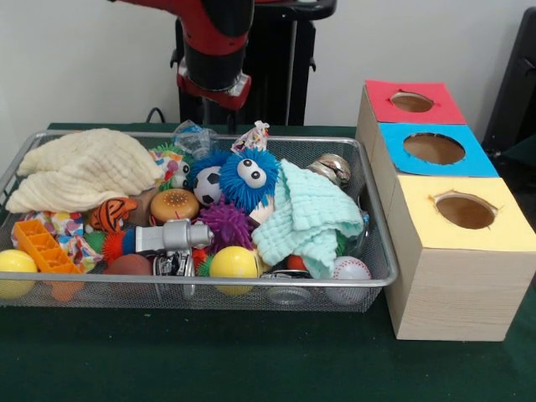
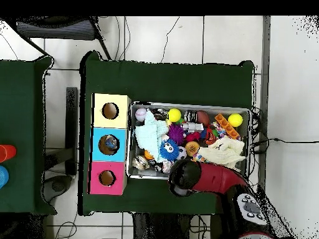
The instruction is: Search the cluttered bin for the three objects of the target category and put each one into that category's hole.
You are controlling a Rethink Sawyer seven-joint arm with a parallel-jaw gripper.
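Gripper state cannot be told: neither view shows its tips clearly. In the front view the red and black arm (image 1: 213,46) comes down behind the far rim of the wire bin (image 1: 368,280), and what hangs under it is hidden by the toys. In the overhead view the same arm covers the bin's edge on the robot's side, so what is below it is hidden there too.

The front view shows the clutter from the side. A cream cloth (image 1: 84,167) lies in the left part of the bin, and a mint cloth (image 1: 310,218) in the right part. Between them sit a blue fuzzy toy with big eyes (image 1: 249,177), a small soccer ball (image 1: 207,186), a purple spiky ball (image 1: 226,224) and a burger toy (image 1: 174,204). Along the near side are two yellow balls (image 1: 234,263), an orange block (image 1: 43,246) and a baseball (image 1: 350,270).

Beside the bin stands a row of three wooden boxes, each with a round hole: a red top (image 1: 414,102), a blue top (image 1: 435,149) and a yellow top (image 1: 465,211). The overhead view looks straight down into the holes; something lies inside the blue one (image 2: 109,144), which the front view does not show.

No readable writing or brand appears on anything.
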